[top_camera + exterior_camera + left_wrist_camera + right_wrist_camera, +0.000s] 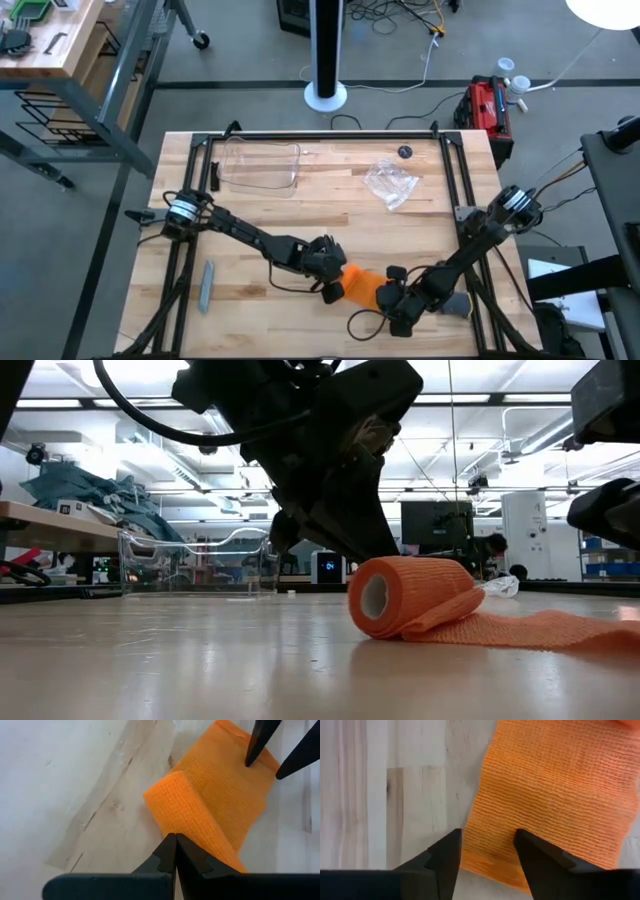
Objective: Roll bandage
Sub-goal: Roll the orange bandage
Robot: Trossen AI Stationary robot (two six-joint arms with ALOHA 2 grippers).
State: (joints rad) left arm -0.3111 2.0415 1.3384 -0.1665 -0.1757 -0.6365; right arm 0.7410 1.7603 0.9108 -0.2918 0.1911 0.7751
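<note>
Left wrist view, left claw [175, 851] closed behind bandage [210, 805]

Pale wooden table [260, 290], orange bandage [362, 285], grey bar [206, 286], clear tub [262, 165], crinkled plastic wrap [390, 184]

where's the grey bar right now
In the high view the grey bar lies near the table's front left edge, apart from the bandage and left of the left gripper.

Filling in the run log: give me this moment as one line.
task: roll bandage | bandage: partly rolled, tail flat on table | left gripper: shut, at roll | right gripper: open, over tail
</note>
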